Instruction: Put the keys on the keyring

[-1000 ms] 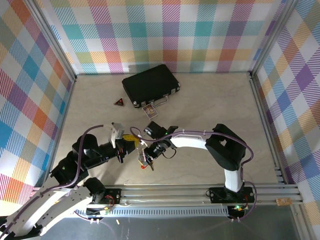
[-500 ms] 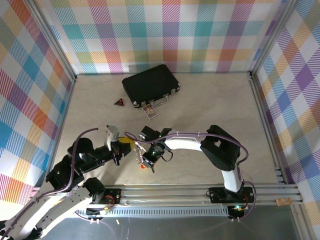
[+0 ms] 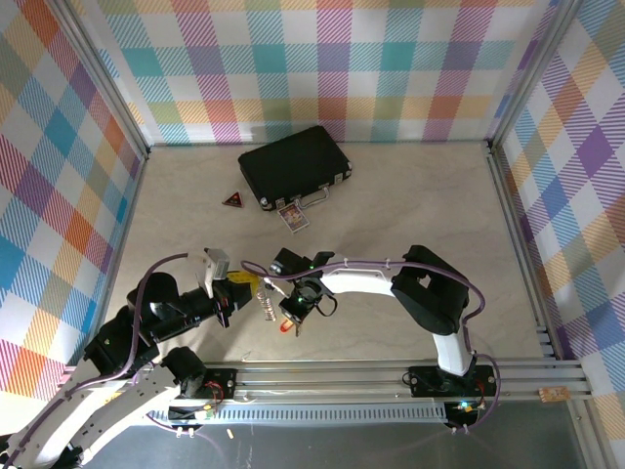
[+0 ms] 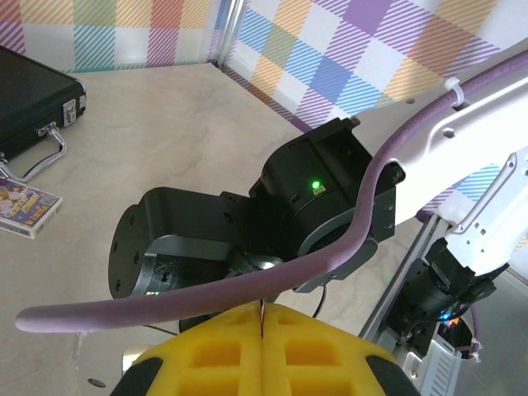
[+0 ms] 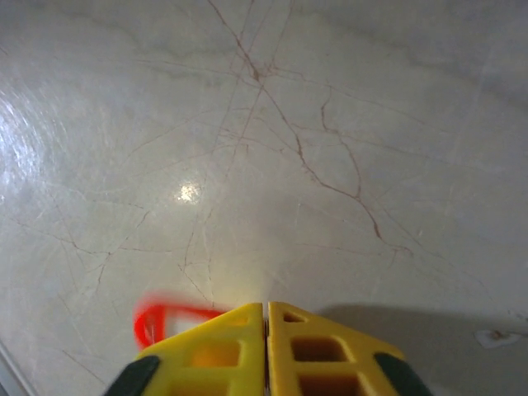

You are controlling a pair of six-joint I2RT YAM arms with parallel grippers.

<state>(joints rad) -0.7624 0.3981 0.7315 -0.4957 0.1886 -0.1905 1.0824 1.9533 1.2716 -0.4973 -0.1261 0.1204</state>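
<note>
Right tool [image 5: 266,312] has its pads shut flat together, just over the surface [image 5: 346,124]. The key [image 3: 285,328] lies at its tip, near the front edge between the two arms. Its red tag [image 5: 161,320] peeks out beside one pad, and I cannot tell whether the metal is really pinched. If the grip is on the tag edge alone, the key may slip or turn when lifted. The keyring [image 3: 264,303] hangs just beside it, apparently from the shut left tool [image 4: 262,322], and it may swing away from the key. Both wrists are very close, and a purple cable [image 4: 247,289] crosses between them, so they could bump or snag.
</note>
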